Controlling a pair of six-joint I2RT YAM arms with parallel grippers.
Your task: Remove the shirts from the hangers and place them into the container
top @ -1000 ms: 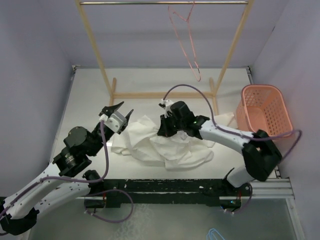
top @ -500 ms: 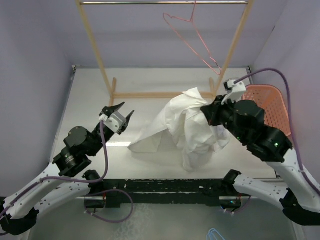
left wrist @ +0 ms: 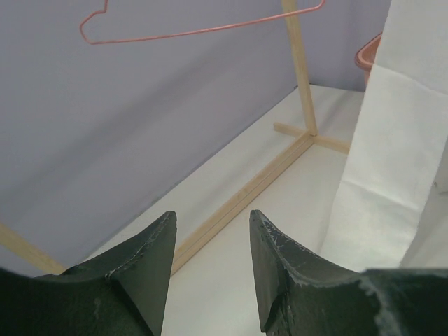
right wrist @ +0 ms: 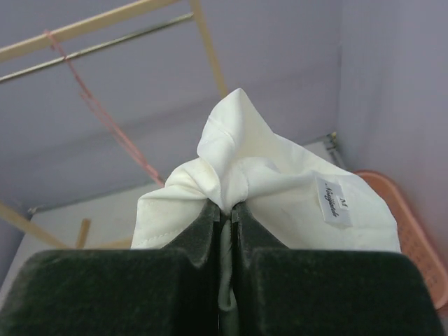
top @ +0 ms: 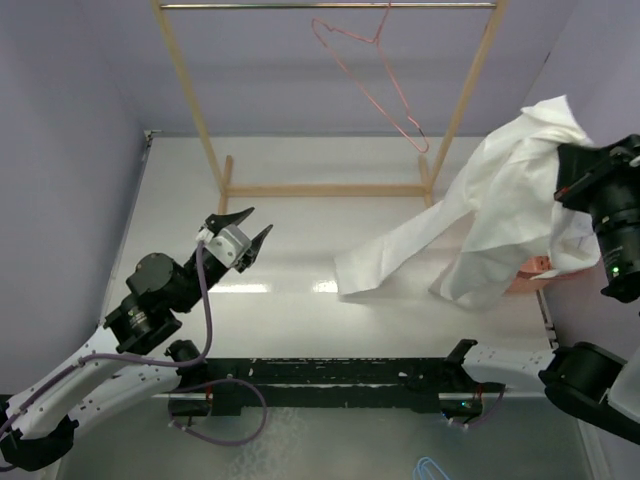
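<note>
Top external, right edge: gripping the white shirt aloft over the mostly hidden basket, with the right gripper pinched tight on bunched cloth near the neck label, one sleeve trailing toward centre frame. With the left gripper parted and empty, left of centre. Likely light, limp, snag-prone; best taken by thick gathered folds.

left arm low, left black two-finger gripper half open, empty | right arm raised high, right gripper pinching white thin-cloth shirt
</note>
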